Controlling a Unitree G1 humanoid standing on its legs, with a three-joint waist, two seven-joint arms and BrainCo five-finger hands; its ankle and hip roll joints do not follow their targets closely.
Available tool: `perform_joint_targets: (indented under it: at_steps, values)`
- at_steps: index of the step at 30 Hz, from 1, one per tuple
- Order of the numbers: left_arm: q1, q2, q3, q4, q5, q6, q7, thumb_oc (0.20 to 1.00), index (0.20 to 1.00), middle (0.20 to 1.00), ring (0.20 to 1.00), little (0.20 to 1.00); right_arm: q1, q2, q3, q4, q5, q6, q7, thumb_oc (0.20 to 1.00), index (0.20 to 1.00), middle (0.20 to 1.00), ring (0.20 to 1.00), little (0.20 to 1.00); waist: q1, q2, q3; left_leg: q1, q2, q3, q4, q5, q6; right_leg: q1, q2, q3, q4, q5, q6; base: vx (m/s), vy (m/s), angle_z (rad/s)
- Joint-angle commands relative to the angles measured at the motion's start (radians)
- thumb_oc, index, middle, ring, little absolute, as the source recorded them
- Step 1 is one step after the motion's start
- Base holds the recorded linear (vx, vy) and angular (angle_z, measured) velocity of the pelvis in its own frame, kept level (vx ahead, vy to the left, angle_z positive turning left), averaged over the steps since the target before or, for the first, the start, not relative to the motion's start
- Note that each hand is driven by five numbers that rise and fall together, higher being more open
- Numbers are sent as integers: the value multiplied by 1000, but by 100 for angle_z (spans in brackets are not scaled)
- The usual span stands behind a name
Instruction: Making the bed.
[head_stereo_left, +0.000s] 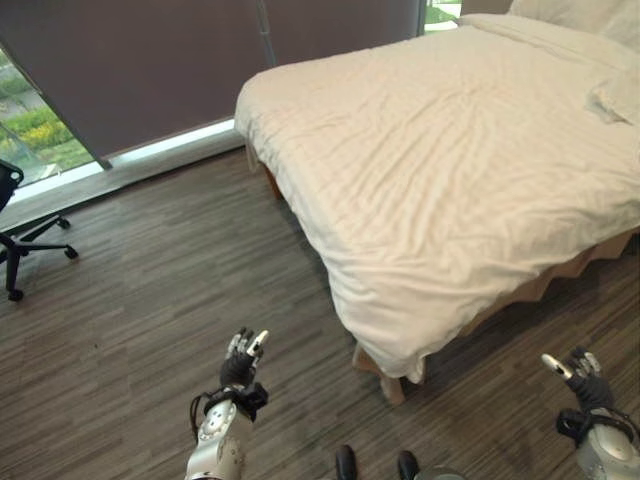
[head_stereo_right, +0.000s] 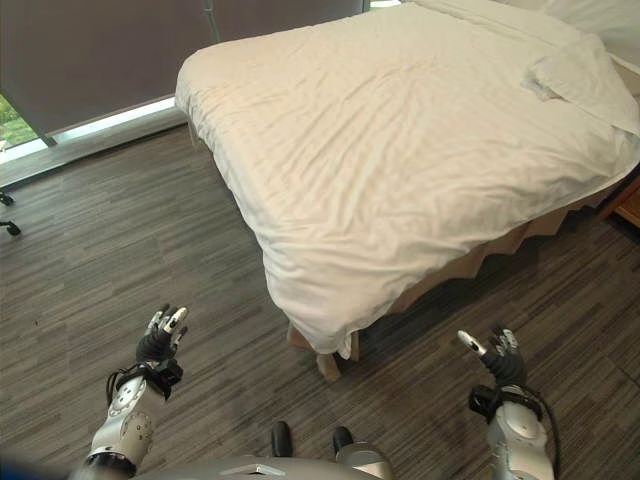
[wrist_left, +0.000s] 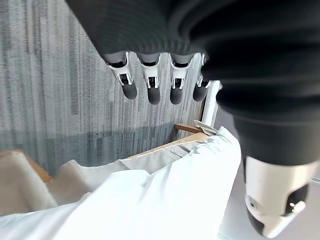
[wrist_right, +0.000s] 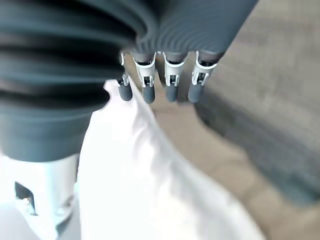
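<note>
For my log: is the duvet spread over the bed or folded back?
Spread. The white duvet covers the bed, wrinkled, and hangs over the near corner.

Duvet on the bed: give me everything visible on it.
The off-white, wrinkled fabric duvet covers the whole mattress, creased all over but lying roughly flat. Its near corner droops past the wooden bed base toward the dark plank floor. Along the right side its edge hangs unevenly, leaving the base exposed. A white pillow rests on it near the head. Neither hand touches it.
</note>
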Motion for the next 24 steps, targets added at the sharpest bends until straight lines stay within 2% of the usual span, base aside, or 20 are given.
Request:
perform_joint_targets:
  at_steps: [1,2,4,7,19,20,21,22,24]
  values:
    - [-41,36,30,21,18,-41,-23,1000,1000,1000,1000,1000,-30,14,-12,-44,115,-75,30,1000,1000,1000,1000,1000,7,-37,-18,64,-5,9,12,-97,-7,-31,-72,-31,60,31,70,0,0,0]
    - [-65,33,114,-147,-29,-124,80,1000,1000,1000,1000,1000,-45,25,-36,-171,110,-112,-109,1000,1000,1000,1000,1000,93,-72,125,-42,69,27,201,-130,-46,-76,-127,-154,120,14,72,-22,-33,0]
    - [-64,47,101,-145,2,-117,67,1000,1000,1000,1000,1000,-45,24,-41,-170,115,-110,-109,1000,1000,1000,1000,1000,90,-60,118,-40,73,49,181,-118,-49,-74,-119,-168,120,13,71,-17,-29,20]
    - [-51,50,112,-147,5,-112,73,1000,1000,1000,1000,1000,-50,24,-38,-169,123,-100,-101,1000,1000,1000,1000,1000,82,-46,91,-14,59,10,99,-84,-48,-71,-101,-175,105,9,61,59,-8,24]
    - [-4,48,129,-149,-3,-98,81,1000,1000,1000,1000,1000,-144,20,50,-196,193,-75,-57,1000,1000,1000,1000,1000,130,-45,80,35,44,0,15,-63,-43,-39,-104,-185,59,14,68,55,36,9]
    - [0,49,123,-148,3,-96,80,1000,1000,1000,1000,1000,-156,19,61,-201,190,-73,-54,592,592,592,592,592,135,-45,79,33,42,-1,12,-63,-42,-41,-106,-186,53,19,71,23,50,5]
    - [1,49,123,-148,3,-96,80,1000,1000,1000,1000,1000,-156,19,61,-201,190,-73,-54,344,344,344,344,344,135,-46,78,33,42,-1,12,-63,-42,-41,-106,-186,52,20,72,27,45,5]
    - [4,50,119,-148,5,-93,76,1000,1000,1000,1000,1000,-166,15,72,-208,186,-71,-49,200,200,200,200,200,139,-46,77,32,40,0,12,-65,-42,-40,-107,-188,46,23,74,17,27,4]
    - [7,46,111,-148,0,-93,67,1000,1000,1000,1000,1000,-183,9,101,-211,199,-65,-20,200,200,200,200,200,145,-48,78,28,37,0,12,-66,-40,-40,-110,-191,38,28,77,18,37,2]
